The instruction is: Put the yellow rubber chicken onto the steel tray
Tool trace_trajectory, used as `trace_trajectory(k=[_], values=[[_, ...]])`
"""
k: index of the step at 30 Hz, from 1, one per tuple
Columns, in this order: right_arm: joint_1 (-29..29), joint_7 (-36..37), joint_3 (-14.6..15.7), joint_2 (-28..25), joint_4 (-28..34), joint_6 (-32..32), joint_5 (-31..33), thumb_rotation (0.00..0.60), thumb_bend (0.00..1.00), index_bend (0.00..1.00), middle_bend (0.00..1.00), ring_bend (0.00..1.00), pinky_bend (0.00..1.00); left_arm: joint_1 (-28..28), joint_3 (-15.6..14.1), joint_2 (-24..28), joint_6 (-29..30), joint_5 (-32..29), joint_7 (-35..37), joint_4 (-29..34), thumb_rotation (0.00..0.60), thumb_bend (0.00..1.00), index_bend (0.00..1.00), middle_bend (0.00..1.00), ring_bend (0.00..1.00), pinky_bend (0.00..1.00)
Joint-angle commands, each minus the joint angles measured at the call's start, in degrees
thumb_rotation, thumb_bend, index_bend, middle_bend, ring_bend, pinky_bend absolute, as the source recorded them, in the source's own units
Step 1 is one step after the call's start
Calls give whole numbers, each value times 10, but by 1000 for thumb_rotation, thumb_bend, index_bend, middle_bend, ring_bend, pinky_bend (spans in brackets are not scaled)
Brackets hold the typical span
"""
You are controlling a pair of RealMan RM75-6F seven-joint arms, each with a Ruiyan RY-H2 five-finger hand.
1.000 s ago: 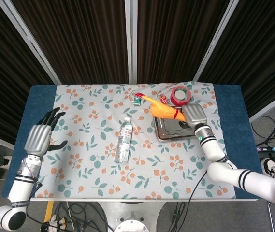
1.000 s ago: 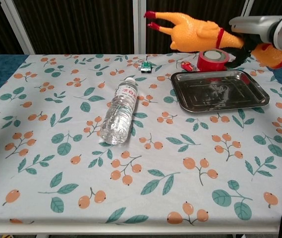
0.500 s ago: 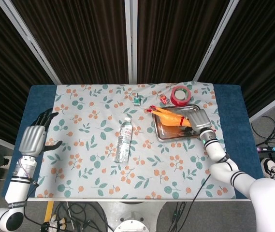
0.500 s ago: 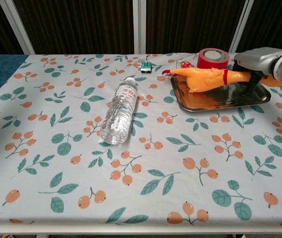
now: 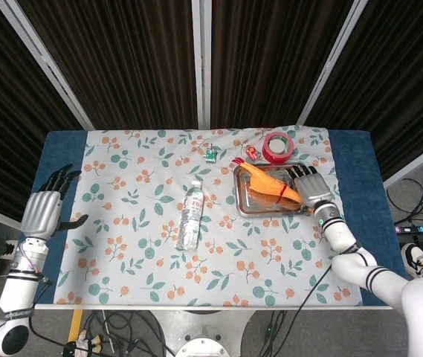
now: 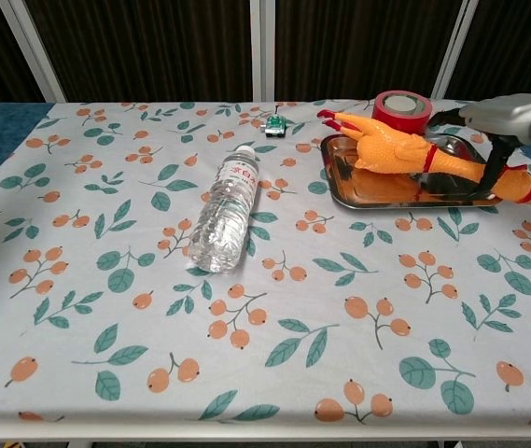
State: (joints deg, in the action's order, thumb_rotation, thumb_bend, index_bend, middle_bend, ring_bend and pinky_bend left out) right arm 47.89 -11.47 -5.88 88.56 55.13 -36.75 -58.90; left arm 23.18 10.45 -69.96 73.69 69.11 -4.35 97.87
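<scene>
The yellow rubber chicken [image 5: 269, 183] [image 6: 407, 153] lies lengthwise on the steel tray [image 5: 259, 205] [image 6: 375, 192], feet to the left. Its red-combed head pokes past the tray's right rim. My right hand [image 5: 312, 187] [image 6: 519, 116] hovers over the chicken's neck and head with fingers spread. One dark finger [image 6: 496, 161] hangs down beside the neck, and no grip on the chicken shows. My left hand [image 5: 42, 212] floats at the table's left edge, fingers apart and holding nothing. It shows only in the head view.
A clear water bottle [image 5: 189, 216] [image 6: 226, 208] lies on its side in the middle of the floral cloth. A red tape roll [image 5: 276, 146] [image 6: 401, 109] stands just behind the tray. A small green item [image 5: 210, 155] [image 6: 274, 124] sits at the back.
The right hand lowered the chicken from the air onto the tray, then spread its fingers and shifted right. The left hand drifted slightly left.
</scene>
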Motion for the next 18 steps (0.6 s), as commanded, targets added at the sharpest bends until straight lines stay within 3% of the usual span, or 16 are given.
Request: trace_trajectory(k=[1, 4, 8, 12, 14, 18], values=[[-45, 14, -5, -123, 149, -56, -18, 600, 0, 0, 37, 0, 85, -4, 1, 4, 1, 0, 4, -5, 600, 198, 186, 143, 113, 265], [-87, 44, -7, -189, 229, -115, -40, 600, 0, 0, 60, 0, 86, -11, 2, 7, 7, -2, 10, -11, 600, 198, 186, 143, 113, 265], [-162, 97, -2, -242, 298, -236, -93, 600, 54, 0, 182, 67, 137, -27, -6, 9, 23, 3, 8, -22, 600, 198, 186, 143, 113, 265], [-247, 132, 20, -259, 331, -371, -154, 600, 176, 38, 250, 110, 174, -47, -17, 12, 43, 14, 9, -31, 600, 199, 191, 144, 114, 263], [-288, 141, 36, -258, 344, -432, -184, 600, 190, 57, 250, 110, 174, -59, -27, 14, 55, 23, 2, -31, 600, 199, 192, 144, 113, 260], [-340, 142, 61, -253, 358, -497, -222, 600, 191, 60, 227, 110, 175, -83, -48, 22, 77, 38, -17, -18, 600, 199, 192, 144, 113, 255]])
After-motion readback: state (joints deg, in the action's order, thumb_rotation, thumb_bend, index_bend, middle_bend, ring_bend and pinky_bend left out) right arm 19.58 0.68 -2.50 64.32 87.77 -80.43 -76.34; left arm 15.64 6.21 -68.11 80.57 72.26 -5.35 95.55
